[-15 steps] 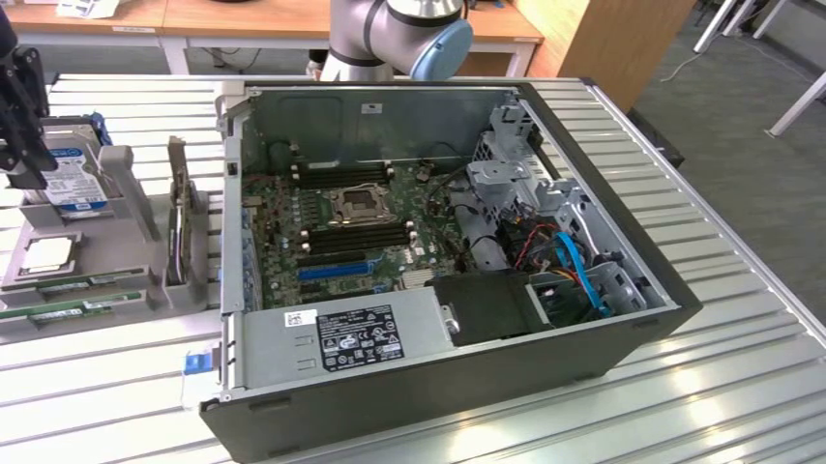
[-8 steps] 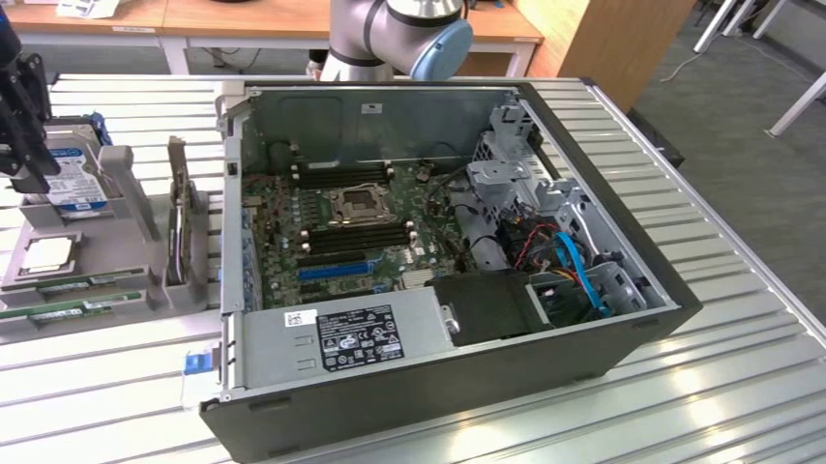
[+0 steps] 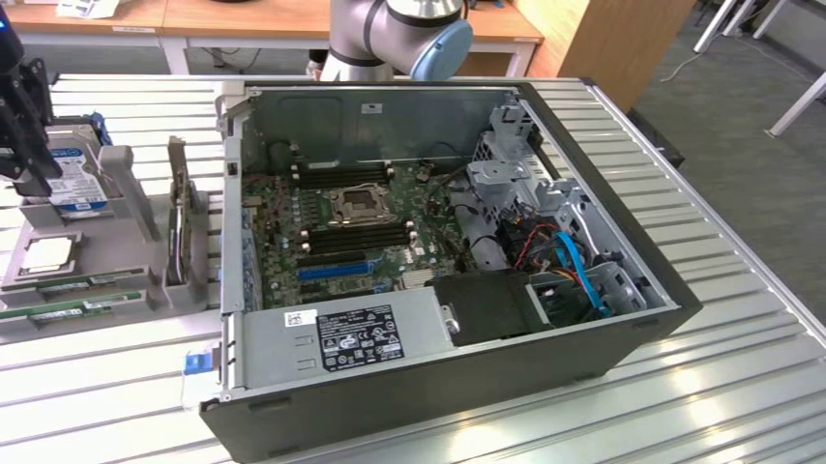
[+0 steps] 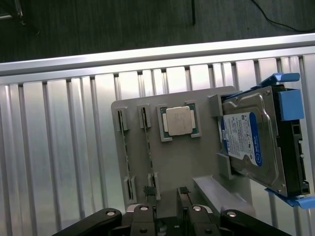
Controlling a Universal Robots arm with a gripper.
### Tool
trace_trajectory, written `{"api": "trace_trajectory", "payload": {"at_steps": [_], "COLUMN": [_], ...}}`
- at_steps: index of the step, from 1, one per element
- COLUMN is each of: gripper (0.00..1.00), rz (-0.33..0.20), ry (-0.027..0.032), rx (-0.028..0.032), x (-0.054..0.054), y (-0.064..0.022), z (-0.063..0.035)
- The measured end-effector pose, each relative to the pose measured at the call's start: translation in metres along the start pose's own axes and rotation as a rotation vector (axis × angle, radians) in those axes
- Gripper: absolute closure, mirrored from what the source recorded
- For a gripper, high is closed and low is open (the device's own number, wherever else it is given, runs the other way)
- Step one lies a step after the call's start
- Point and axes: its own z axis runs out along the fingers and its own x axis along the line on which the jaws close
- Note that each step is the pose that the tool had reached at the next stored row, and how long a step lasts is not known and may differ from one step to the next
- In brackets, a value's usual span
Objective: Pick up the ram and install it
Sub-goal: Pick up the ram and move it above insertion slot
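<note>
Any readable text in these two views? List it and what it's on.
None of the text can be read.
Big label on the power supply: lines of print and marks, too small to read.
small white sticker beside it: blurred.
Blue and white label on the hard drive: print too small.
Lid of the processor: no legible marking.
</note>
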Motion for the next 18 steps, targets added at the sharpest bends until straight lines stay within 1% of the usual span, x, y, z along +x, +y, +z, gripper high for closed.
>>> {"api": "trace_trajectory", "payload": {"at_steps": [18], "gripper": [0.69], "rz": [0.000], "ry": [0.0000], "rx": [0.0000], "x": [0.0002], "y": [-0.0003], "z": [0.0104]}}
